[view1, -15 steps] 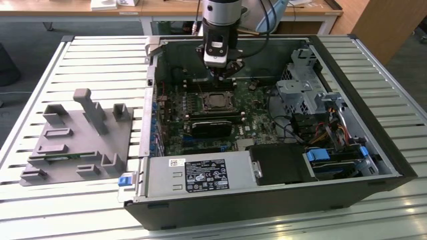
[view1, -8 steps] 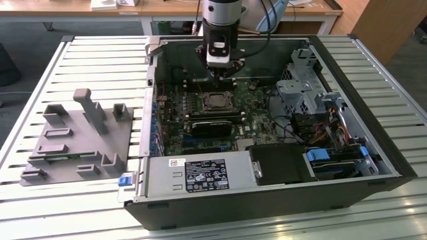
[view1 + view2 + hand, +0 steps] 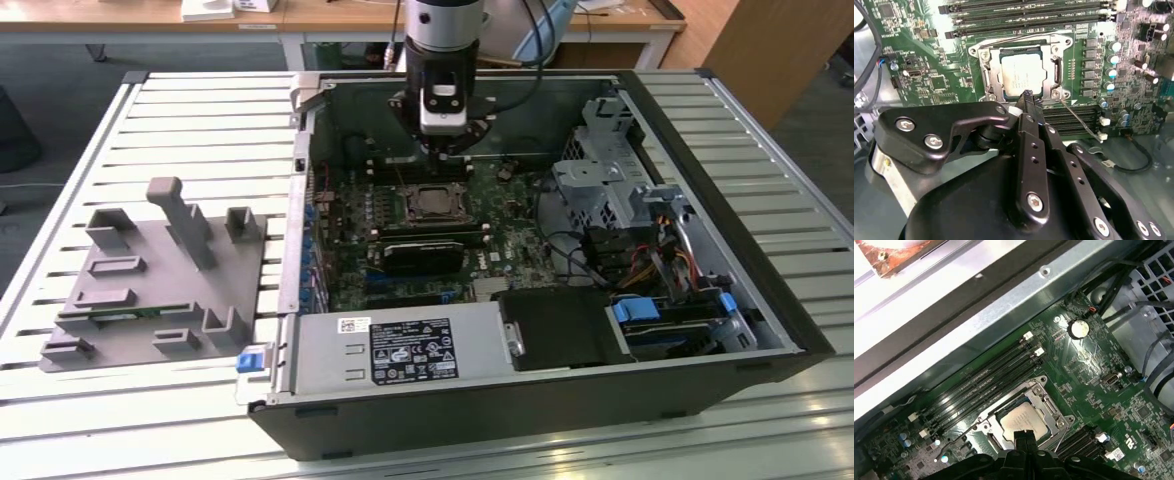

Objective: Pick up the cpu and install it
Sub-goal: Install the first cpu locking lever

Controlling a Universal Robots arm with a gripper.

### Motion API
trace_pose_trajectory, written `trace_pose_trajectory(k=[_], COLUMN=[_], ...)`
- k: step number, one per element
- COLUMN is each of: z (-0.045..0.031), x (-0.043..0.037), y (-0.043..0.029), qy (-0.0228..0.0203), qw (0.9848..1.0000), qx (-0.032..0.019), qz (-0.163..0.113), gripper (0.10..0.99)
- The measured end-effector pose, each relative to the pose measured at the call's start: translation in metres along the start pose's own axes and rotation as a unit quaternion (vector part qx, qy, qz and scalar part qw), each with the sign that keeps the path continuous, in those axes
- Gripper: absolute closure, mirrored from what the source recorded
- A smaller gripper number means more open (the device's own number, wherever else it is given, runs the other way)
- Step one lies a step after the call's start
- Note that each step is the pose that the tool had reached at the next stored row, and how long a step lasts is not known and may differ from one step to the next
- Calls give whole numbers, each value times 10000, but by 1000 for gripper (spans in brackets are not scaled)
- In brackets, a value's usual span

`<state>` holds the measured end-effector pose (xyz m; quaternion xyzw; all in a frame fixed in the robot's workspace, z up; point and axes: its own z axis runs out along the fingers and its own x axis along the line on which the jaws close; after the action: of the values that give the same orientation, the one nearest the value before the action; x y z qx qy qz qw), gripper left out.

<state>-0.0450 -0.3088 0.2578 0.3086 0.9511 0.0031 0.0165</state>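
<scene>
The cpu (image 3: 1023, 74) is lying flat in the socket (image 3: 1021, 67) on the motherboard (image 3: 929, 60), inside the open case (image 3: 747, 300) that is resting on the slatted bench (image 3: 200, 120). In both wrist views its silver top is showing level within the metal frame, and the retention lever (image 3: 1079, 117) is standing out loose to one side, so I judge the chip seated but not yet locked down.

The gripper (image 3: 1027, 95) is hanging just above the socket's edge, with the fingers (image 3: 1030, 107) drawn tight together into a single tip and carrying nothing. In the exterior view the arm is standing upright over the board, the gripper (image 3: 445, 140) close above the socket (image 3: 431, 203).

The chip is looking light, thin and stiff, with a smooth lid that is likely slippery. Its underside contacts and the socket pins are probably fragile, so any hold is best taken on two opposite edges, keeping it level, never pressing on the middle.

A grey fixture (image 3: 160, 290) is sitting on the bench at the exterior view's left.
</scene>
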Motion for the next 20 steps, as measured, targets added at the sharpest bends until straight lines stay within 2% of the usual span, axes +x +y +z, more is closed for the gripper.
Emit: trace_pose_trajectory(k=[5,20], z=[0,0], x=[0,0], y=[0,0], qy=[3,7], qw=[9998,9990], qx=[-5,-13], qz=[-176,-442], gripper=[980,980])
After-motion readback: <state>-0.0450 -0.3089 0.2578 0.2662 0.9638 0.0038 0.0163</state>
